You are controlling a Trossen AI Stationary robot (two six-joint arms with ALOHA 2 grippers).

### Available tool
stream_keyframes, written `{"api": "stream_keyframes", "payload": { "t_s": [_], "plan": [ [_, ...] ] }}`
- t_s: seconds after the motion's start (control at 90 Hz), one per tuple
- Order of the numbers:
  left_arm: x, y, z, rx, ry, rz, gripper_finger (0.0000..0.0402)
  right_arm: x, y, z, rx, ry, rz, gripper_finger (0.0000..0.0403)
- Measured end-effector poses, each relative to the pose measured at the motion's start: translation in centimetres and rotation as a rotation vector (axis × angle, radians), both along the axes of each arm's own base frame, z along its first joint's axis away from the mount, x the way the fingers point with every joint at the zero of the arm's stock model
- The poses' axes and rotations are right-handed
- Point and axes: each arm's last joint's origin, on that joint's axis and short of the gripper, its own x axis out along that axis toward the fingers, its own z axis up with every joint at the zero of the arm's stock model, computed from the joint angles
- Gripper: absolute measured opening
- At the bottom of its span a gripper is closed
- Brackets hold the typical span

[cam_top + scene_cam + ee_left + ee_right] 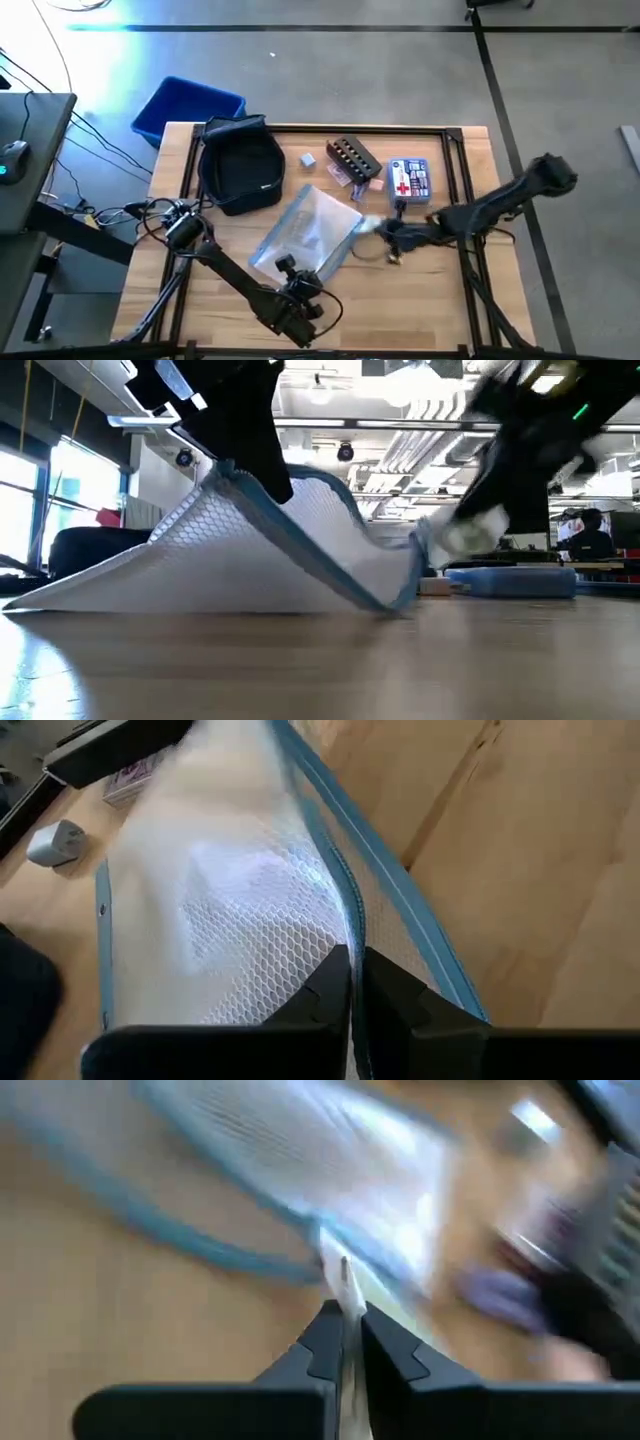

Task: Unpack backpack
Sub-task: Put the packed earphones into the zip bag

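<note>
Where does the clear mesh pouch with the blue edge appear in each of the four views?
High view: pouch at table centre, between both grippers.
Low view: pouch fills the left and middle, lifted like a tent.
Left wrist view: pouch pinched at its edge.
Right wrist view: pouch, blurred.
Shared landmark: its blue edge.

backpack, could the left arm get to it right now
Probably not right away: the left tool is shut on the mesh pouch. The backpack lies just beyond, nothing between, so once the pouch is released it looks reachable.
</note>
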Motion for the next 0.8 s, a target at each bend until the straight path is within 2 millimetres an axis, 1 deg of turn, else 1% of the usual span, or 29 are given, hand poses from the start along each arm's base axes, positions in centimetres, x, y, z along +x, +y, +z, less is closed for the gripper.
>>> {"api": "stream_keyframes", "payload": {
  "t_s": [0.044,0.078,0.144,0.189,0.233,0.333,0.411,0.533,0.656,0.8],
  "plan": [
    [0.0,0.0,0.0,0.004,-0.011,0.005,0.0000,-0.3,1.3,0.9,0.056,-0.056,0.080,0.0003],
    [0.0,0.0,0.0,0.005,-0.014,0.007,0.0000,-0.6,2.2,1.2,0.088,-0.081,0.138,0.0002],
    [0.1,0.1,0.1,0.010,-0.023,0.013,0.0000,-1.2,3.9,0.9,0.108,-0.092,0.257,0.0002],
    [0.1,0.2,0.1,0.014,-0.035,0.021,0.0000,-1.1,4.9,0.7,0.098,-0.111,0.319,0.0002],
    [0.2,0.3,0.1,0.019,-0.047,0.029,0.0000,-0.9,5.8,0.5,0.054,-0.139,0.358,0.0002],
    [0.4,0.6,0.2,0.015,-0.066,0.050,0.0000,-0.1,7.0,-0.9,-0.141,-0.211,0.285,0.0001],
    [0.7,0.7,0.4,0.009,-0.076,0.057,0.0000,0.9,7.4,-2.0,-0.262,-0.236,0.267,0.0001],
    [0.9,0.6,0.9,0.008,-0.098,0.059,0.0000,2.9,7.5,-3.5,-0.324,-0.244,0.281,0.0001],
    [1.1,0.5,1.4,0.018,-0.127,0.058,0.0000,6.0,7.4,-4.4,-0.424,-0.239,0.244,0.0000],
    [1.1,0.2,1.4,0.025,-0.124,0.034,0.0000,9.6,6.7,-6.4,-0.554,-0.207,0.147,0.0000]
  ]
}}
